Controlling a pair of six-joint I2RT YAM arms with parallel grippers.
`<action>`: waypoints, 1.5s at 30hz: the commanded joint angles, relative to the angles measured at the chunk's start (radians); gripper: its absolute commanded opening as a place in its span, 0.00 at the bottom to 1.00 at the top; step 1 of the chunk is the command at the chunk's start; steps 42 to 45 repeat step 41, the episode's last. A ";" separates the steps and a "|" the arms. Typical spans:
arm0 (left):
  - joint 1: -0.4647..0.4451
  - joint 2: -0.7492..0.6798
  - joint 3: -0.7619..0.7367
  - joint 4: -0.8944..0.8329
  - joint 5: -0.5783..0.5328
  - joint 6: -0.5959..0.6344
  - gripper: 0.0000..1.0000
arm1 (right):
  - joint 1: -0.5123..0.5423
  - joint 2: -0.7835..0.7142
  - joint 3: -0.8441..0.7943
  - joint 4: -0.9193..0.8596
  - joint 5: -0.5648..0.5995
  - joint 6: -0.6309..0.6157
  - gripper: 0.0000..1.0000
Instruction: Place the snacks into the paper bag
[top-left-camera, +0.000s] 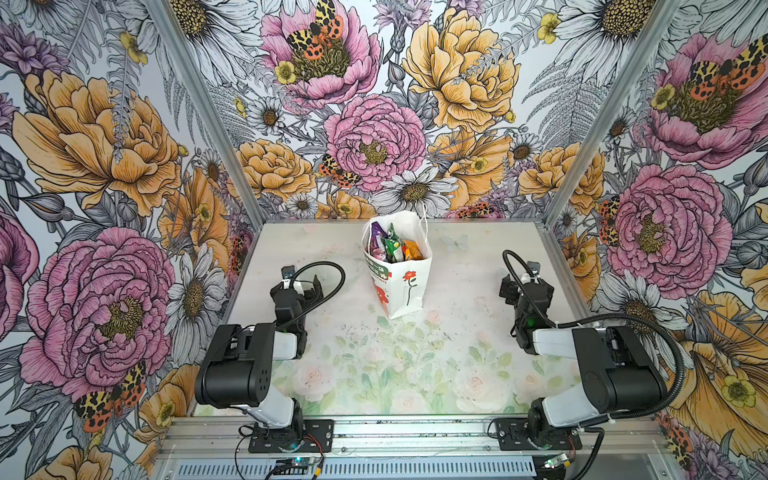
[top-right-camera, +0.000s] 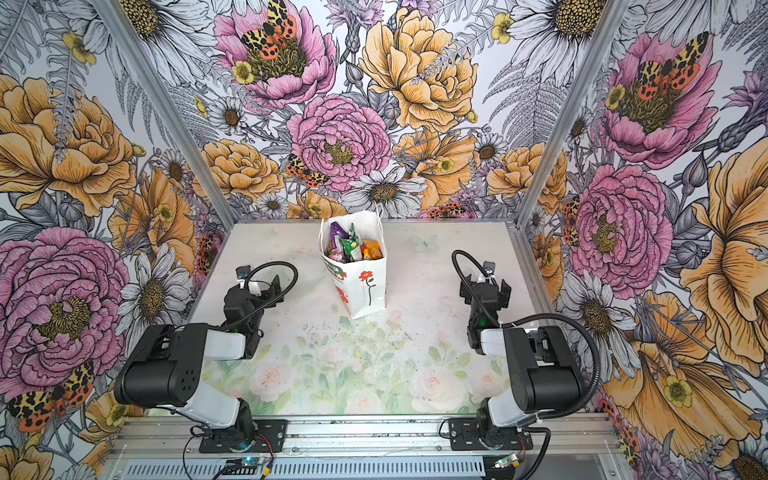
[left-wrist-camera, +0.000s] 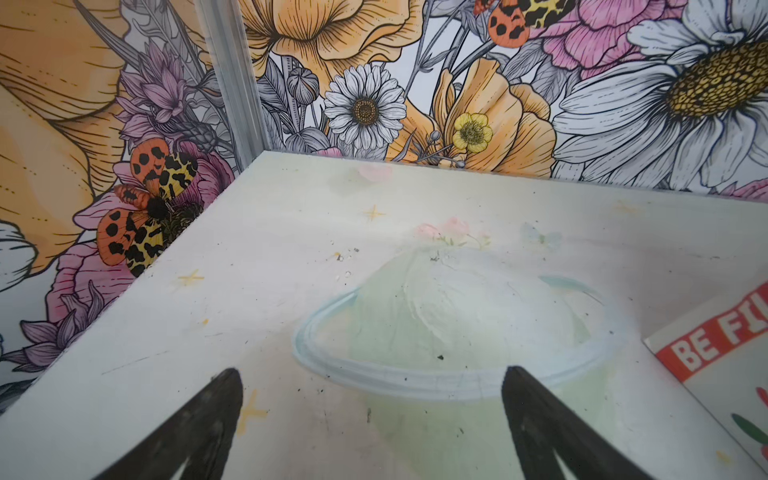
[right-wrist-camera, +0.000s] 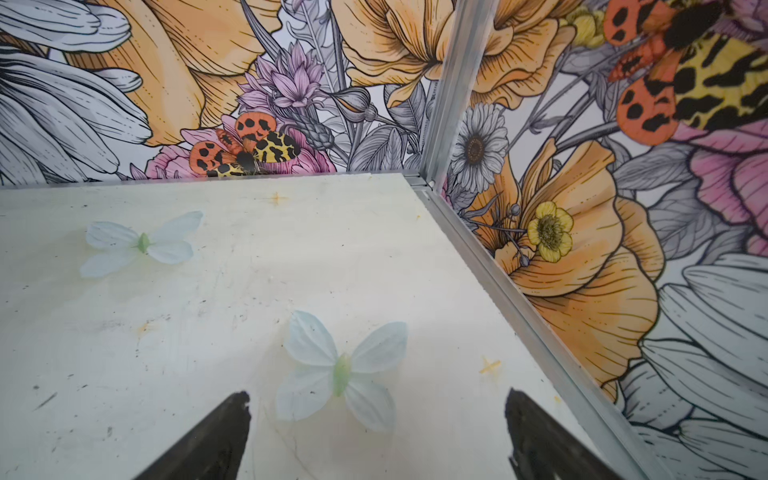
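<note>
In both top views I see the paper bag (top-left-camera: 405, 286) standing upright on the surface (top-left-camera: 457, 257), toward the far middle, its mouth open upward. The snacks (top-left-camera: 392, 245) are inside it, packed up to the mouth. Purple, green and orange wrappers crowd together just under the rim.

My left tool (top-left-camera: 309, 286) hangs to the left of the bag, near it but not touching, and points toward the back wall. In the left wrist view its two dark fingers (left-wrist-camera: 216, 419) stand spread wide with nothing between them, only bare surface with a faded green print. A lower corner of the bag, carrying a red band with white letters, shows at the edge of that view. It lies off to the outer side of one finger and clear of it.

My right tool (top-left-camera: 524, 286) hangs on the bag's other side, farther from the bag than the left one, with open surface between them. In the right wrist view its fingers (right-wrist-camera: 216, 436) are also spread wide and grip nothing. A pale printed butterfly (right-wrist-camera: 340, 370) on the surface lies just ahead of the gap between them. That tool faces the far right corner of the flowered enclosure.
</note>
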 joint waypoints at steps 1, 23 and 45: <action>0.008 -0.007 0.010 0.034 0.024 -0.019 0.99 | -0.003 0.005 -0.006 0.058 -0.062 0.037 0.98; 0.006 -0.007 0.009 0.037 0.024 -0.018 0.99 | 0.001 0.009 -0.010 0.067 -0.052 0.033 1.00; 0.006 -0.006 0.009 0.037 0.024 -0.018 0.99 | 0.001 0.009 -0.007 0.064 -0.053 0.034 1.00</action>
